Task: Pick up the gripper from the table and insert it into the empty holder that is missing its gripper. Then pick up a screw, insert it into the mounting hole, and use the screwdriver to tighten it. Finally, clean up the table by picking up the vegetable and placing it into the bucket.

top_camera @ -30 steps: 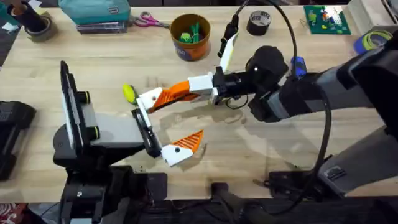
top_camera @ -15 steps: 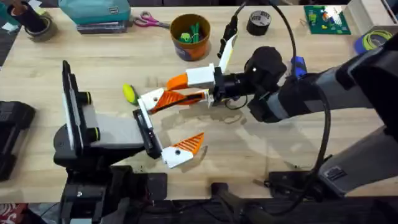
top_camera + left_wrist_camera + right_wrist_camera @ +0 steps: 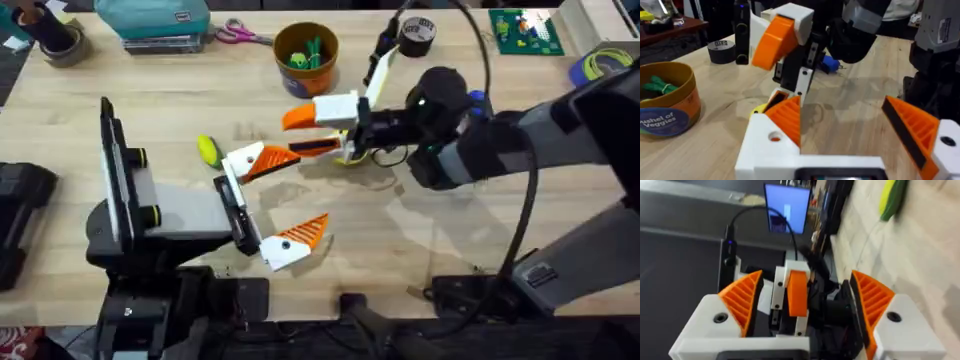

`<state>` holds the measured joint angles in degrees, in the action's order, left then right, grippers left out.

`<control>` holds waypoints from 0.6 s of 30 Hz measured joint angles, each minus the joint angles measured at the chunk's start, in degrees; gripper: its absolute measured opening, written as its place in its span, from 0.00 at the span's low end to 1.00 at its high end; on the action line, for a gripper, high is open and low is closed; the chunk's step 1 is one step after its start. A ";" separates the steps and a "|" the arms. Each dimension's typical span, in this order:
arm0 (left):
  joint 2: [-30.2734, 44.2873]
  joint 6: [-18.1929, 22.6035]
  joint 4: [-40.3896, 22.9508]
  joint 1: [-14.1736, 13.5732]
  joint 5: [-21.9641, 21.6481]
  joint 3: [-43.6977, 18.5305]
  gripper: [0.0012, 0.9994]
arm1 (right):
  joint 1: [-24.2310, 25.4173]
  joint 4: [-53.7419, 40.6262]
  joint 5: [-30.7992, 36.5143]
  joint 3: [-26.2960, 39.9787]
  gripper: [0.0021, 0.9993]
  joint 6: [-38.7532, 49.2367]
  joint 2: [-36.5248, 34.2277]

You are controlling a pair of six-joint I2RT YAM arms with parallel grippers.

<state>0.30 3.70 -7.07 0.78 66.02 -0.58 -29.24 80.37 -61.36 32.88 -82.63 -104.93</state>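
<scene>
Hovering open at frame centre, the right tool apparently held nothing; the left tool gaped below, the vegetable left of both.

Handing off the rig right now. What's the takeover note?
Left gripper: open, empty. Right gripper: open, empty, beside the holder.
The gripper sits on the holder and looks inserted.
Screwdriver lies by the right arm. Vegetable is on the table near the holder. Bucket stands farther back.
Left to do: insert the screw, tighten it, put the vegetable into the bucket.
</scene>
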 joint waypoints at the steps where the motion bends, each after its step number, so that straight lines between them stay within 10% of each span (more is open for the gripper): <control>1: -0.01 0.00 0.00 0.00 0.00 0.00 0.99 | 1.05 -0.73 -0.39 0.00 0.99 0.36 0.28; 18: -0.01 0.00 0.00 0.00 0.04 0.00 0.99 | 22.08 -71.71 -7.17 10.41 1.00 39.41 28.57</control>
<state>0.30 3.70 -7.07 0.78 66.06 -0.58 -7.16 8.67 -68.53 43.30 -43.23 -76.36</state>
